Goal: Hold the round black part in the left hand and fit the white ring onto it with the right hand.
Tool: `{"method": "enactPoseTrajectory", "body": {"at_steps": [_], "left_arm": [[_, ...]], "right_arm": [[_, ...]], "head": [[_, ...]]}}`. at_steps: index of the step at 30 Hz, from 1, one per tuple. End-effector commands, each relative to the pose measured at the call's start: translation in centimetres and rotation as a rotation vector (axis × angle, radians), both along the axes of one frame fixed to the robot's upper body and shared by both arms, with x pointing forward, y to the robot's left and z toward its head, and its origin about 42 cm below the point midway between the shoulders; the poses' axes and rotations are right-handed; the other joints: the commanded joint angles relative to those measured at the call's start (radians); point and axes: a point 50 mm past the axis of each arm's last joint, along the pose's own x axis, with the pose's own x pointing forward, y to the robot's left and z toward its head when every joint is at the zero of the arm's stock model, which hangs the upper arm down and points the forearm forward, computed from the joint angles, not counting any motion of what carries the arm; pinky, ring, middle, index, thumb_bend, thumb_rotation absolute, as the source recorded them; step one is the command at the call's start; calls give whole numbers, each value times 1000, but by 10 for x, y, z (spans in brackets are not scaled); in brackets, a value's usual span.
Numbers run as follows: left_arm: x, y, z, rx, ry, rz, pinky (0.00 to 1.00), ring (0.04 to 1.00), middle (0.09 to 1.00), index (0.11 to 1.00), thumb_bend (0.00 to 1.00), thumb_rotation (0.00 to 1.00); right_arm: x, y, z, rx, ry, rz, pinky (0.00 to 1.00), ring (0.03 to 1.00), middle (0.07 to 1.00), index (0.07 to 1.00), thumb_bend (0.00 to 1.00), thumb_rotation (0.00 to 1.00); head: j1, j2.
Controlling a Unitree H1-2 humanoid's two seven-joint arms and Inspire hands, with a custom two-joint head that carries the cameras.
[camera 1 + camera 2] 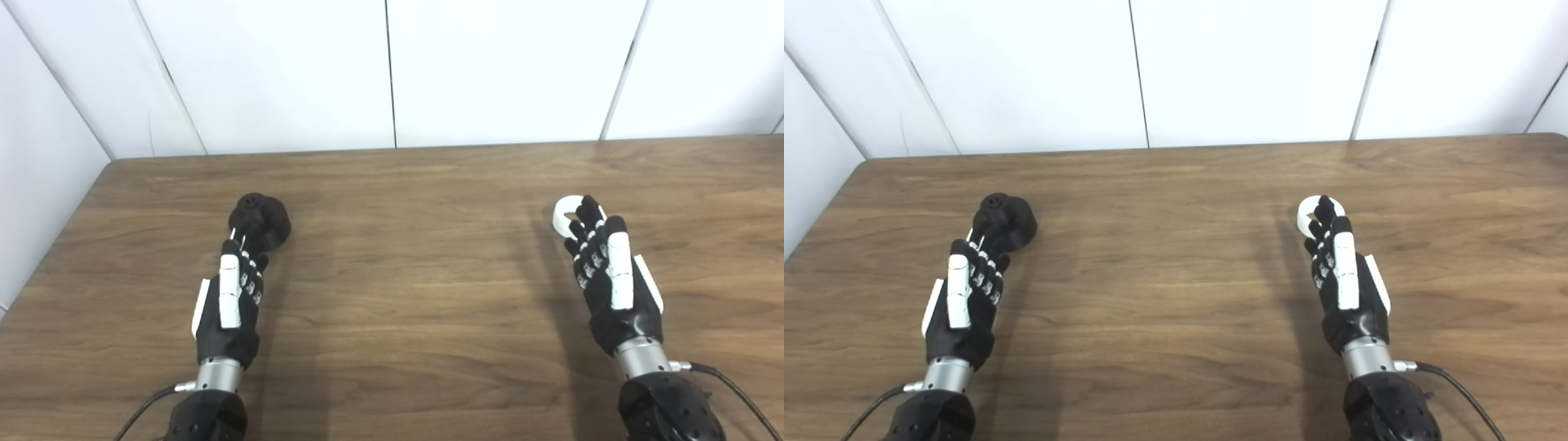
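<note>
Left hand (231,300) reaches black part (263,217), right hand (606,275) white ring (566,211); grasps unclear.

A lab-like test bay; bare wooden table (429,294), plain white wall panels (490,67).

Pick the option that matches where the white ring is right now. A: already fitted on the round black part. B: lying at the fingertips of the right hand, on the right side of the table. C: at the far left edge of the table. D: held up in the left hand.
B: the white ring lies on the table at the fingertips of the right hand, far across from the round black part by the left hand.
</note>
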Motion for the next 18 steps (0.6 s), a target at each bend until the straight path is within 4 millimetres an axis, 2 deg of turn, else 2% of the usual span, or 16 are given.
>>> {"method": "enactPoseTrajectory", "body": {"at_steps": [1,17,18], "left_arm": [[2,2,11,22,-70,4,1000,1000,1000,993,580,952],[1,8,13,51,-70,-10,1000,1000,1000,1000,590,933],[2,13,19,117,-70,-21,1000,1000,1000,1000,587,936]], "right_arm": [[5,2,19,4,-81,19,1000,1000,1000,977,546,1000],[4,-1,18,1,-84,20,1000,1000,1000,978,547,1000],[5,-1,17,2,-84,19,1000,1000,1000,978,548,1000]], "head": [[1,-1],[3,-6],[11,-9]]}}
